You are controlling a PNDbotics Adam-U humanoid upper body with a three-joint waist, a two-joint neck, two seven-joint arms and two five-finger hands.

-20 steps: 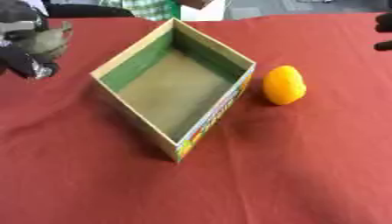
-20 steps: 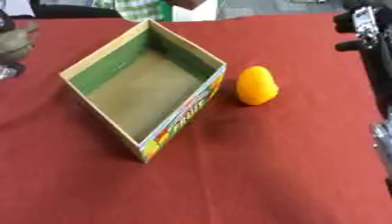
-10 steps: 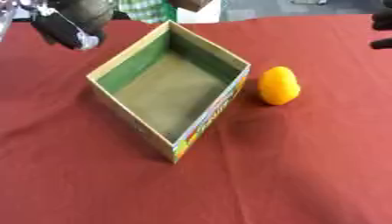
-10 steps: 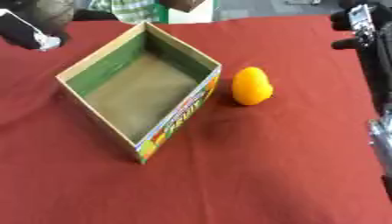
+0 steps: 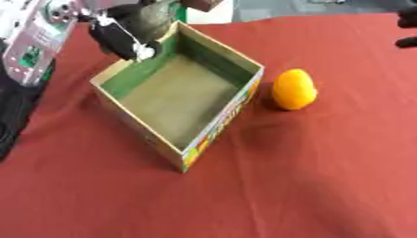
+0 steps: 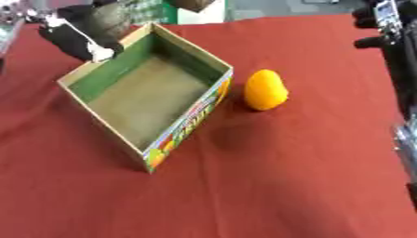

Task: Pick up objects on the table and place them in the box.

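Left eye view: smooth orange egg-shaped fruit [image 5: 293,89] beside open box [image 5: 218,122].

Black hand [image 5: 122,37] — white cable

Lighting is bright and even from above. My left hand [image 5: 122,35] at upper left is motion-blurred. The box [image 5: 213,132] and orange fruit [image 5: 294,89] cast soft shadows toward the lower left. Overall focus is soft.
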